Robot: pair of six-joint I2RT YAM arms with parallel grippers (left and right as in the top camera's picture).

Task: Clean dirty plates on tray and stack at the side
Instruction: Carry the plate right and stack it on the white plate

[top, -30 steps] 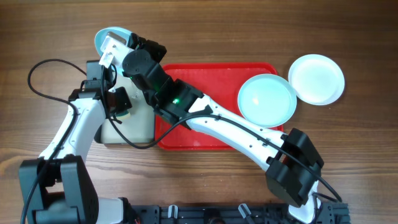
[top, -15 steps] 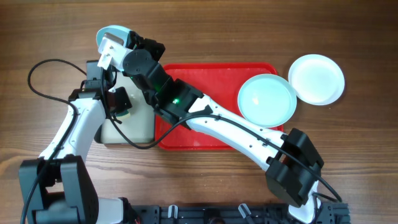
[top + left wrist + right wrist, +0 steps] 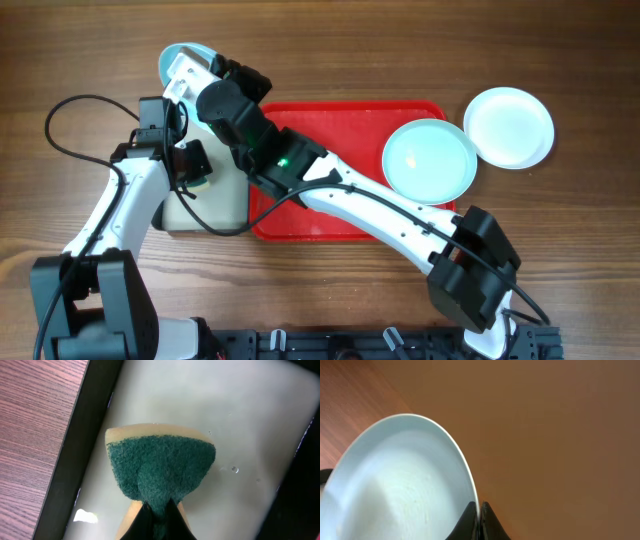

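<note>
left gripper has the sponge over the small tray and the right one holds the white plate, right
No: the right gripper holds a pale blue plate, not the white one, as the right wrist view shows. The white plate lies beside the red tray. The left gripper does hold the sponge over the small tray.

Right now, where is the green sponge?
The sponge is pinched in the jaws of the left gripper over the pale black-rimmed tray, just left of the red tray in the overhead view.
</note>
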